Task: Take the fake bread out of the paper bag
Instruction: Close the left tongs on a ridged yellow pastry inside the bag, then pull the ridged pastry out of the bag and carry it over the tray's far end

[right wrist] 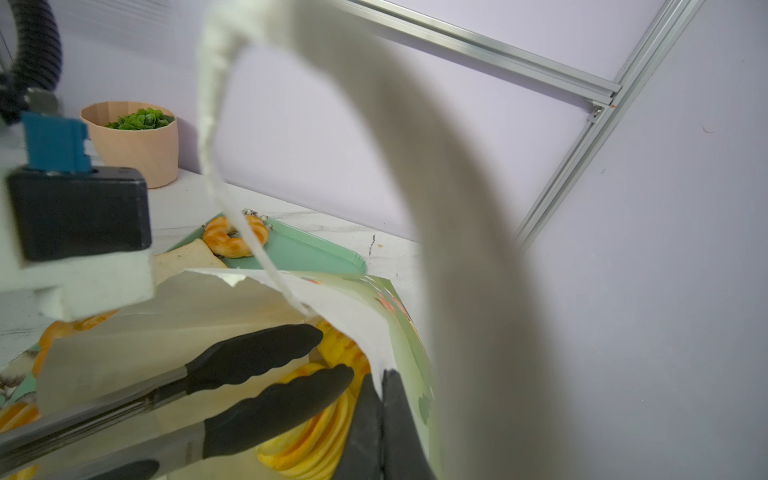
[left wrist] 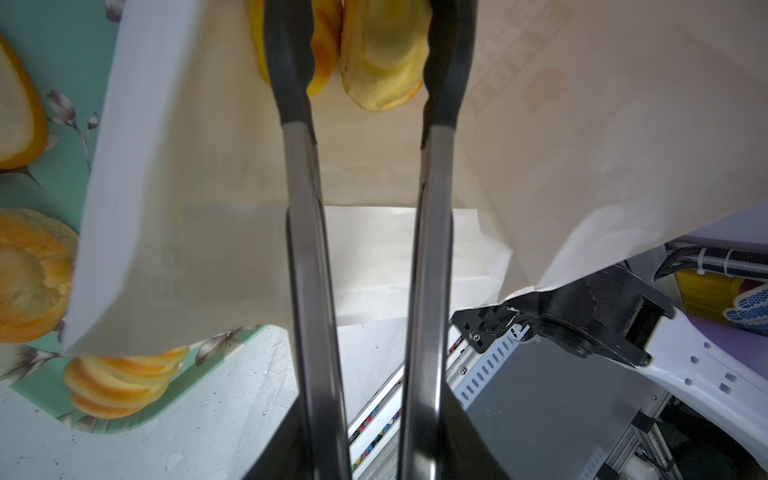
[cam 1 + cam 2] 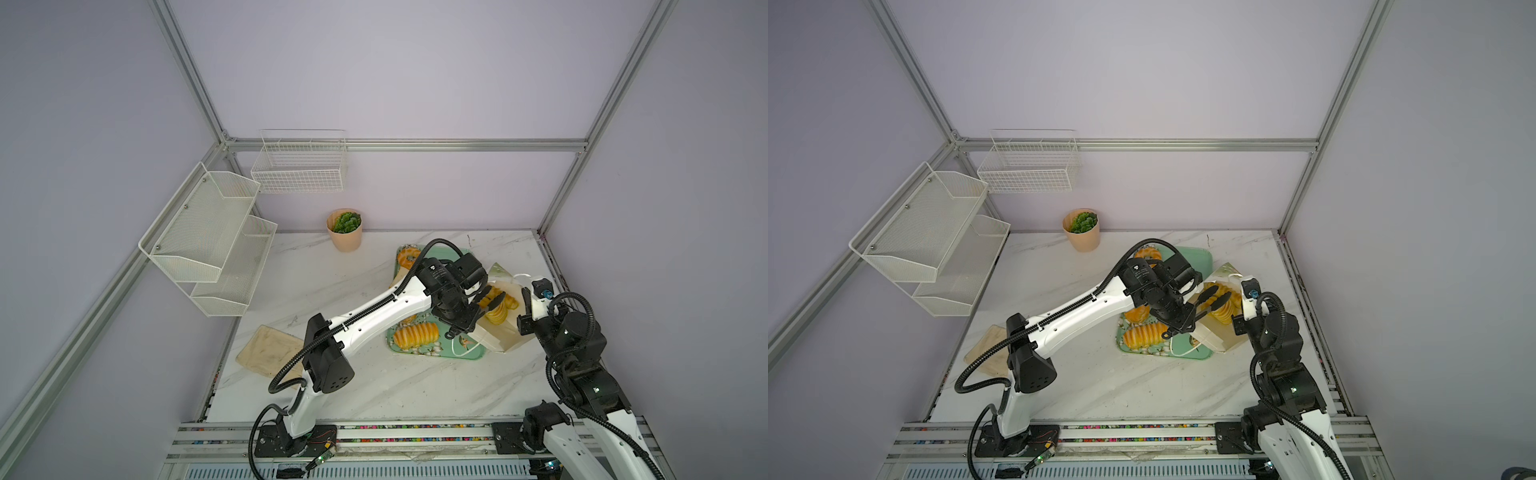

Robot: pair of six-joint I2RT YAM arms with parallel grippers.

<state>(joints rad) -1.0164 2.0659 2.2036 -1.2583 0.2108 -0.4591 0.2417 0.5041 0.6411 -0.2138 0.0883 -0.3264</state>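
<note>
Left wrist view looks down the left gripper point(image 2: 370, 62): its long tong jaws are apart and poked into the bag point(image 2: 208, 187), astride a ridged loaf point(image 2: 384, 58). As far as I can see they are not yet squeezing it. The right gripper point(image 1: 382, 403) is pinched together on the bag's rim, holding the mouth open. In a top view the bag lies at 3 o'clock of the tray point(image 3: 473, 355), where other bread point(image 3: 415, 336) already sits. So it's mid-pick. Next, I'd say, close on the loaf and draw it toward 9 o'clock without snagging paper.
</note>
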